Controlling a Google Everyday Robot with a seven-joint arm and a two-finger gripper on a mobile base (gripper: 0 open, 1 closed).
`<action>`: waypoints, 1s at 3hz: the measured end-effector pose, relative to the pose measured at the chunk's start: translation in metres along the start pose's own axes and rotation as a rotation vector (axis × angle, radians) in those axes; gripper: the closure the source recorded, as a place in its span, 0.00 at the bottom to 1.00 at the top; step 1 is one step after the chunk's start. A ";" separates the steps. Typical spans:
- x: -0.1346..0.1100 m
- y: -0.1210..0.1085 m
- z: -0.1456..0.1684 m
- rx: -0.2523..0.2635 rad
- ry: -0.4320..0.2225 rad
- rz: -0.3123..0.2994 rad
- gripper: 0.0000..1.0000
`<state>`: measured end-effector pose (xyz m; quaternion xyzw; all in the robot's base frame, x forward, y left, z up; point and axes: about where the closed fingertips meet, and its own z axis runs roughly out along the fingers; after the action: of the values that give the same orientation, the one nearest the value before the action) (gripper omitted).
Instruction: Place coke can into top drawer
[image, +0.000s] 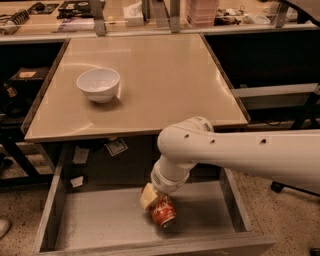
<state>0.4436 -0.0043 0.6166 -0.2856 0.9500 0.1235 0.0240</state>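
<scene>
Arm (240, 155): white, enters from 3 o'clock, runs below the front edge of the beige tabletop (165, 85), and bends down at the wrist into the top drawer (100, 222).

Top drawer: pulled out. It has grey wood walls and a pale floor, with a wide bare stretch of floor at 9 o'clock of the wrist.

Coke can (163, 213): red with white marks, tilted, its silver end facing about 5 o'clock. It is inside the drawer, just right of mid-width and nearer the front wall than the back. Cannot tell whether its low end touches the drawer floor.

Gripper (156, 204): inside the drawer, directly under the wrist. One cream finger pad (148, 196) shows, pressed against the can's upper side. The other finger is hidden behind the can. The jaws read as clamped on the can, which lies at 5 o'clock of the visible pad and touches it.

White bowl (98, 84): upright on the tabletop, at 11 o'clock of the gripper and well apart from it.
</scene>
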 end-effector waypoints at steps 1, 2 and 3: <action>-0.007 -0.006 0.011 -0.008 -0.008 -0.006 1.00; -0.010 -0.008 0.020 -0.034 -0.021 0.001 1.00; -0.010 -0.008 0.020 -0.035 -0.021 0.001 0.81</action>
<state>0.4557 0.0000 0.5965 -0.2840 0.9476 0.1431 0.0291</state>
